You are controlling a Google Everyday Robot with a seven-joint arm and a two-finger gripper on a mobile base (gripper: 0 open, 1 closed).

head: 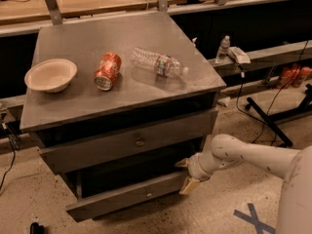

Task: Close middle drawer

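The middle drawer (122,199) juts out at lower centre. The gripper (185,174) sits against its right end, fingers spread wide and holding nothing. Above, the cabinet top (146,33) bears a bowl (50,74), a tipped can (107,70) and a lying bottle (158,63).

Matt metal middle drawer (122,201); jaws beside it

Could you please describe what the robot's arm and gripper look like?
The arm is smooth, glossy off-white, built of rounded tubular links with a bulbous joint; no cables show. The gripper, at the right end of the middle drawer, has two tan, wedge-shaped fingers on a white wrist.
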